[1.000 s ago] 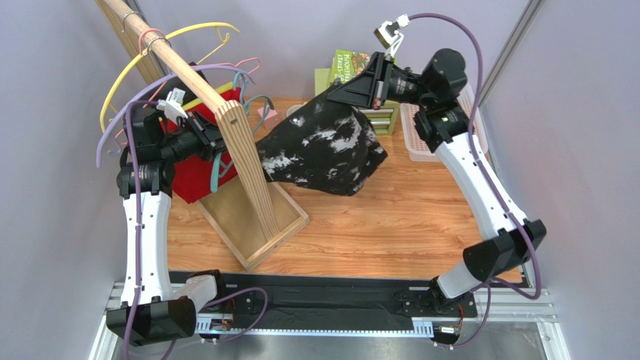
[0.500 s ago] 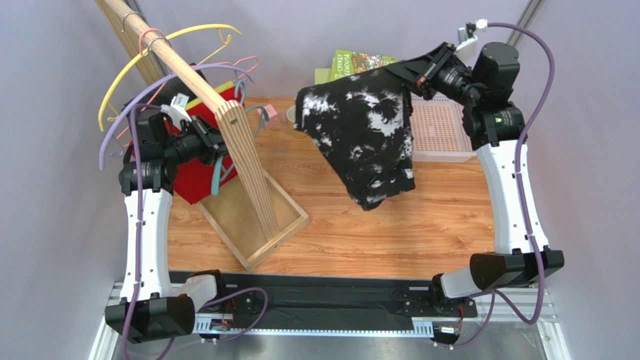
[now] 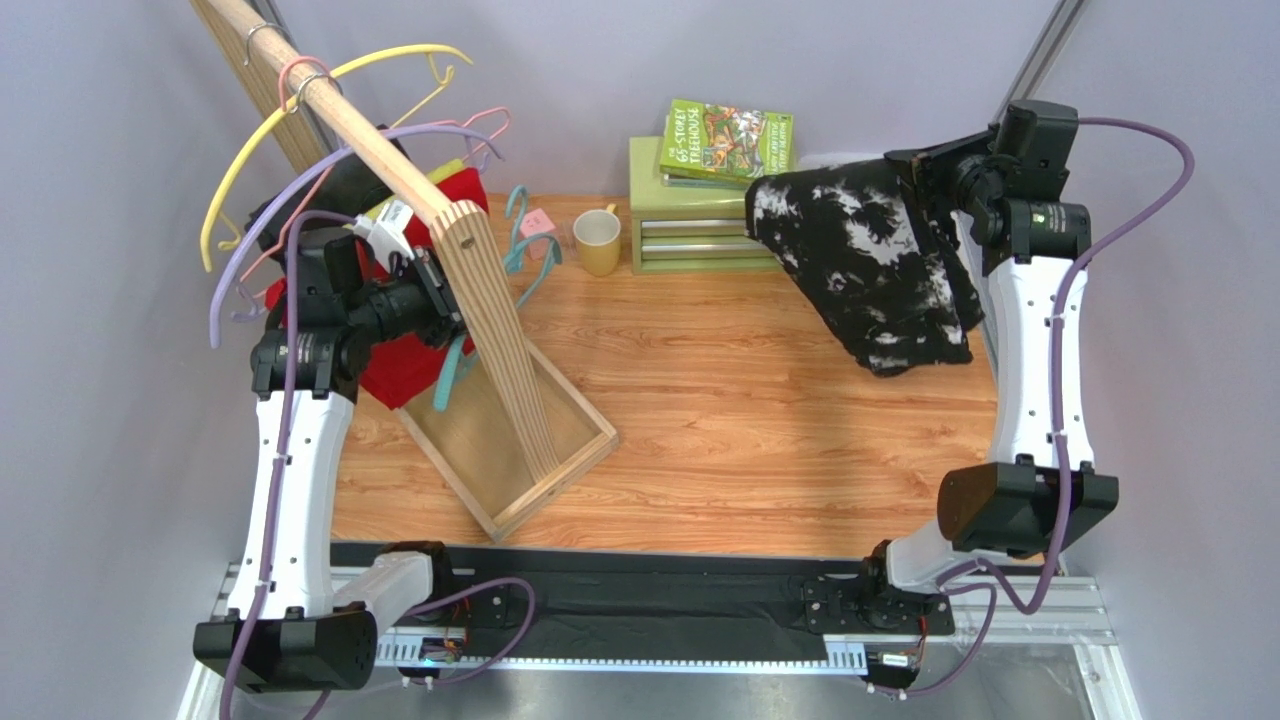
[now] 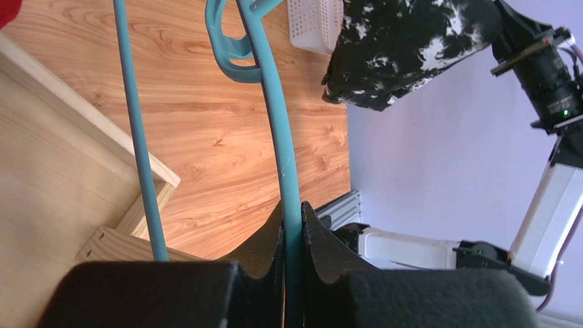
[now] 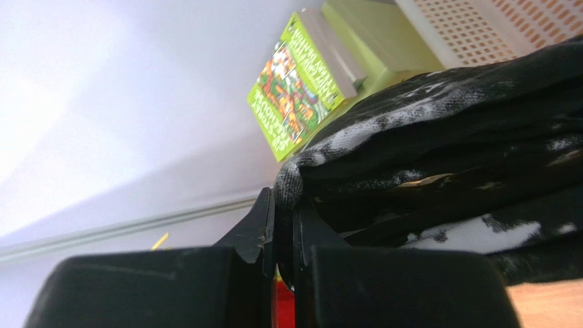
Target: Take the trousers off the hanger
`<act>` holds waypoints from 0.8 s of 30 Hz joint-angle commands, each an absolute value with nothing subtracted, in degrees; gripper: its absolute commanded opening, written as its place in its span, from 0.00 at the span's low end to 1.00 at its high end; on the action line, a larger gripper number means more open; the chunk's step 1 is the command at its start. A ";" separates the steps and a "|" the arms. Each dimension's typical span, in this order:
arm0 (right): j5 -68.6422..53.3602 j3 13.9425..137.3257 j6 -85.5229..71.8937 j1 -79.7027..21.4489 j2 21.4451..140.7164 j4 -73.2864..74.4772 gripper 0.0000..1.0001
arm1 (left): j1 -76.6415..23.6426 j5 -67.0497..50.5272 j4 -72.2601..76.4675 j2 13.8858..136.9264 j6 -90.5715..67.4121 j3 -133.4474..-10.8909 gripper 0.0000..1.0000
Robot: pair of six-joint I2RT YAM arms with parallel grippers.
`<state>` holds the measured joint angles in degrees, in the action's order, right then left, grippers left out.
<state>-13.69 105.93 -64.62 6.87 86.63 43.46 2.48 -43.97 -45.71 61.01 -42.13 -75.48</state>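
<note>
My right gripper [image 3: 920,168] is shut on the black trousers with white splatter [image 3: 879,270] and holds them in the air at the far right, over the white basket; the cloth fills the right wrist view [image 5: 445,157] and shows in the left wrist view [image 4: 404,48]. My left gripper [image 3: 436,308] is shut on the teal hanger [image 4: 287,157], beside the wooden rack post [image 3: 489,323]. The teal hanger [image 3: 519,248] is bare. The red trousers [image 3: 394,353] hang behind my left arm, partly hidden.
A wooden rail [image 3: 323,98] carries yellow, pink and lilac hangers [image 3: 361,68]. The rack's wooden base tray [image 3: 519,450] lies on the table. A yellow mug [image 3: 597,237], a green drawer box [image 3: 684,240] and a book [image 3: 726,138] stand at the back. The white basket [image 4: 311,24] is mostly covered.
My right arm has swung right and back, pulling the black trousers off the teal hanger and across to the far right. My left gripper has stayed on the hanger.
</note>
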 commanded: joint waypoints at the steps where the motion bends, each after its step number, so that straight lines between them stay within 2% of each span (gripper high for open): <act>1: -13.62 113.28 -70.40 8.43 87.62 37.27 0.00 | 0.88 -43.59 -45.88 60.38 -39.47 -78.57 0.00; 9: -12.40 125.32 -71.63 10.98 92.54 37.71 0.00 | 0.18 -43.51 -46.05 60.38 -39.20 -78.22 0.00; 14: -11.95 124.19 -74.53 12.22 95.09 29.11 0.00 | 0.18 -43.15 -46.67 60.12 -38.50 -77.70 0.00; 24: -8.53 126.21 -75.24 13.97 108.52 23.91 0.00 | 0.26 -43.15 -48.43 59.94 -37.88 -77.43 0.00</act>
<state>-11.16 123.17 -73.14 12.45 104.86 34.00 0.40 -42.89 -48.42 61.01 -39.38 -75.92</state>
